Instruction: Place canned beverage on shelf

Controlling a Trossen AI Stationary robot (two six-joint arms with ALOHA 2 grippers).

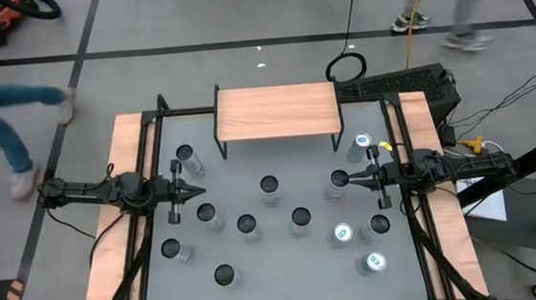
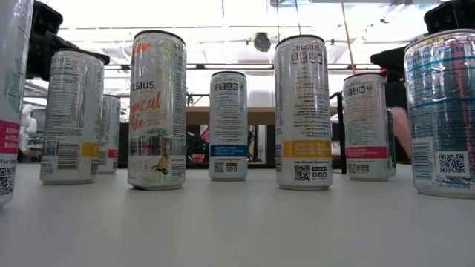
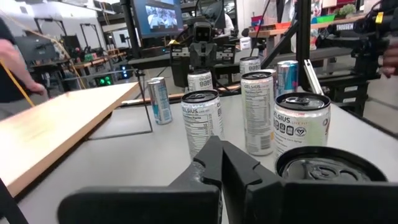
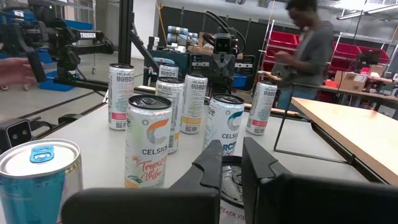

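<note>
Your left arm reaches in level from the table's left side, its wrist straight and pointing toward the middle. The left gripper hangs low over the table with its two fingers pressed together, holding nothing. Your right arm mirrors it from the right side, stretched level and pointing inward. The right gripper also has its fingers closed and empty. The two tips face each other, well apart.
</note>
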